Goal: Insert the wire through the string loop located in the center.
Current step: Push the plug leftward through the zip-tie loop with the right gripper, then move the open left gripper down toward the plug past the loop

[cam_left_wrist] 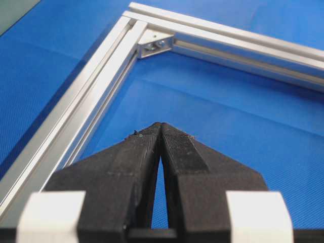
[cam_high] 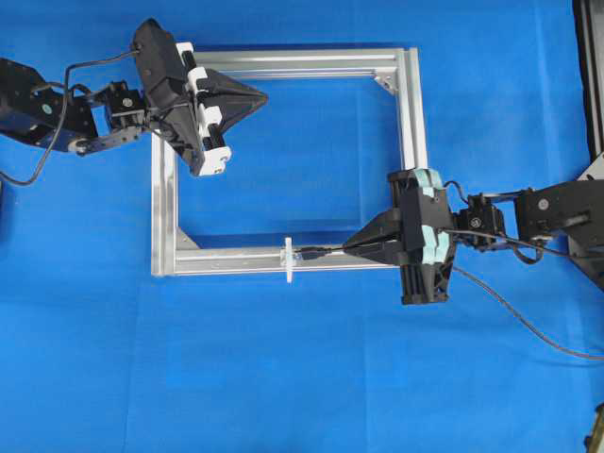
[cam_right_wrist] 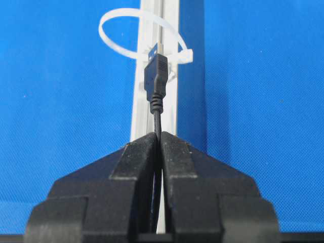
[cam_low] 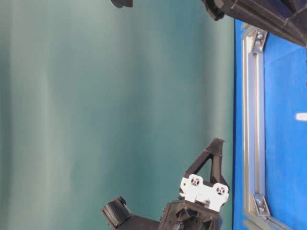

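Right gripper (cam_high: pixel 351 248) is clamped on the wire (cam_high: pixel 326 252), jaws pressed together with the thin black cable pinched between the tips. In the right wrist view the plug (cam_right_wrist: pixel 156 76) sticks straight out ahead of the fingertips, metal tip forward, a short stretch of cable showing between plug and jaws. The rest of the wire runs back past the right wrist and trails off across the blue cloth (cam_high: pixel 302 368) to the right edge of the overhead view.

Loop (cam_right_wrist: pixel 139 35) is a white zip-tie ring standing on the near bar of the frame (cam_high: pixel 236 261), about midway along that bar. Plug tip sits right at the loop, at its lower rim in the wrist view; cannot tell if the tip has crossed the ring's plane. From above, the plug lies just right of the loop (cam_high: pixel 288 259), along the bar, gripper tips a bit farther right.

Left gripper (cam_high: pixel 262 95) is closed with nothing in it, tips meeting, a narrow slit behind them in the left wrist view. It hangs over the far left part of the frame, inside the top bar, well apart from the loop and wire.
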`<state>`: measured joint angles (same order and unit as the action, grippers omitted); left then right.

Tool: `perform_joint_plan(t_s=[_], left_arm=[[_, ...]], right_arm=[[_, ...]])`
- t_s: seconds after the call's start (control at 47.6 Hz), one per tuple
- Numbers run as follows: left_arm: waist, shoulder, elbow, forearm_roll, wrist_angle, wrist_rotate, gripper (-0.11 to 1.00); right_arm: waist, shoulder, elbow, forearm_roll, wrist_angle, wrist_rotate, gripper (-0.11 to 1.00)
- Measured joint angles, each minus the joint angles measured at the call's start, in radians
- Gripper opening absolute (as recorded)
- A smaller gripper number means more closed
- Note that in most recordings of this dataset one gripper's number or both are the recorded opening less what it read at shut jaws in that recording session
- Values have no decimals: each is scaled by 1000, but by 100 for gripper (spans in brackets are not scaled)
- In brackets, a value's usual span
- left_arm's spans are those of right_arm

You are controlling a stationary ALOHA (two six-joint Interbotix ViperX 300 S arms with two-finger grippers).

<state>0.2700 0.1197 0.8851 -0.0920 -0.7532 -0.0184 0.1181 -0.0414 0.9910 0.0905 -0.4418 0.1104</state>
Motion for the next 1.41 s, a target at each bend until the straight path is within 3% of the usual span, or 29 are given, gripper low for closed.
perform_joint_plan(t_s=[0.231, 0.798, 1.406], left_arm=[[0, 0, -2, 0, 0, 0, 0], [2, 0, 0, 2, -2, 0, 0], [0, 0, 0, 0, 51, 0, 0]], right_arm=[[0, 23, -23, 2, -15, 0, -2], [6, 167, -192, 0, -18, 0, -2], [6, 170, -198, -2, -35, 0, -2]])
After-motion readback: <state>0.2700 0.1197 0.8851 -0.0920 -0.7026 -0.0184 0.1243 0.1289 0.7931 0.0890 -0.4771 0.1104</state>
